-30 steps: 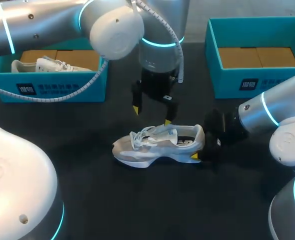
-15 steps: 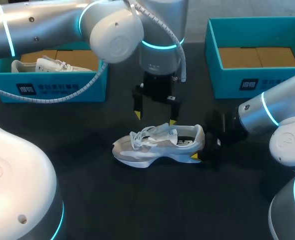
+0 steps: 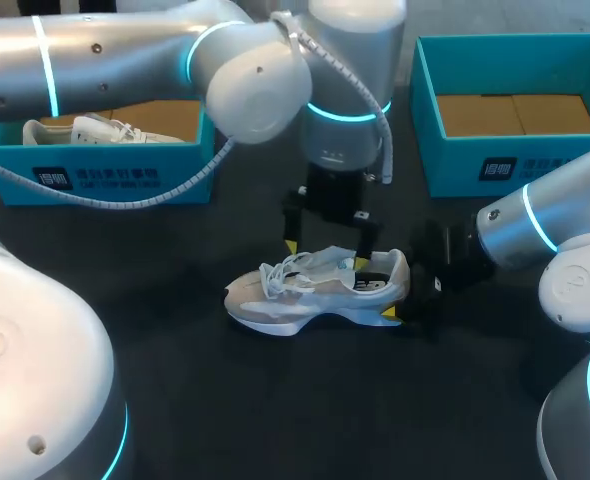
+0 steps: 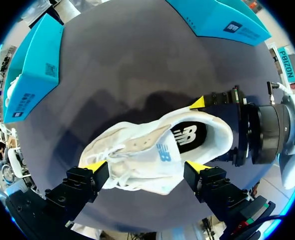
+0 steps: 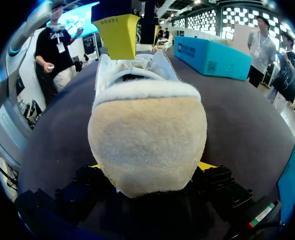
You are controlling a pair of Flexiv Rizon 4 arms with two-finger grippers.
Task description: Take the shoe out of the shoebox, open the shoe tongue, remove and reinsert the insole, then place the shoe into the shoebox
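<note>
A white lace-up shoe (image 3: 310, 290) stands upright on the dark table, toe toward the left. My left gripper (image 3: 327, 254) hangs open just above its tongue and collar. In the left wrist view the shoe (image 4: 152, 155) lies between that gripper's (image 4: 146, 166) spread yellow fingertips (image 4: 95, 165). My right gripper (image 3: 403, 294) comes in low from the right and is shut on the shoe's heel. In the right wrist view the tan heel (image 5: 147, 140) fills the gap of the right gripper (image 5: 150, 167), a yellow tip showing at each side. The dark insole (image 4: 190, 136) shows inside the shoe.
A teal shoebox (image 3: 95, 172) at the back left holds a second white shoe (image 3: 95, 130). Another teal shoebox (image 3: 475, 165) at the back right shows only its cardboard floor. Bare table lies in front of the shoe.
My left gripper has moved right and down, from behind the shoe to just over its tongue. The right gripper and the shoe have kept still.
</note>
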